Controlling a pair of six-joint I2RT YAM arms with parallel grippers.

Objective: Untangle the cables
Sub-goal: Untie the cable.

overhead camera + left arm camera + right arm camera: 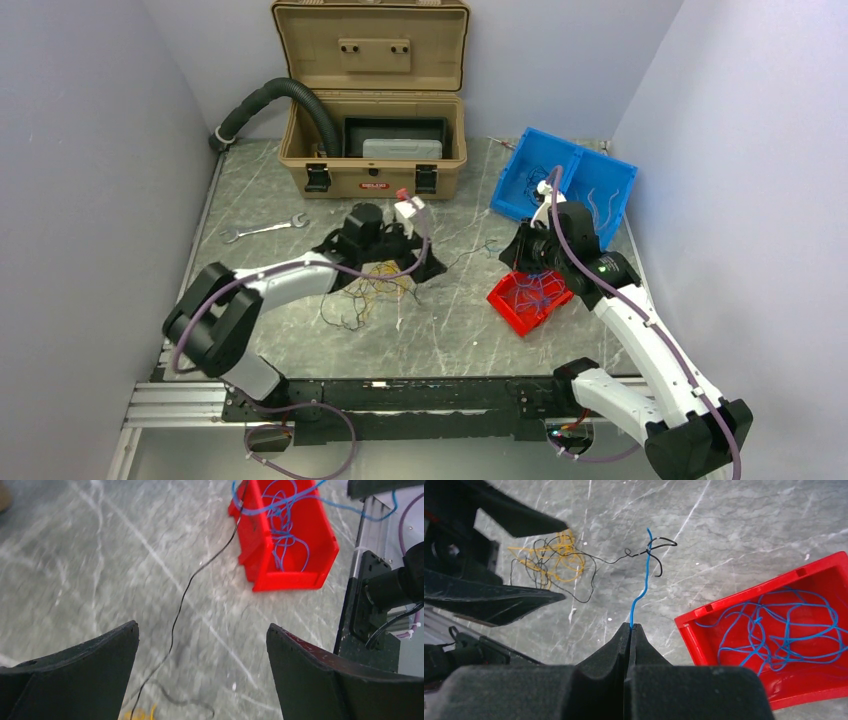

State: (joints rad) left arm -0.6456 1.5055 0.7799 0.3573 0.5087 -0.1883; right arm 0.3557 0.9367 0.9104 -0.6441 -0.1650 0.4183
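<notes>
A loose tangle of yellow and black cables lies mid-table, under my left gripper. In the left wrist view that gripper is open, with nothing between its fingers; a thin black wire runs across the table below it. My right gripper is shut on a blue wire. The blue wire's far end is hooked in a black wire that leads back to the tangle. In the top view the right gripper sits just behind the red bin.
The red bin holds several blue wires. A blue bin stands at the back right. An open tan toolbox with a black corrugated hose is at the back. A wrench lies at the left.
</notes>
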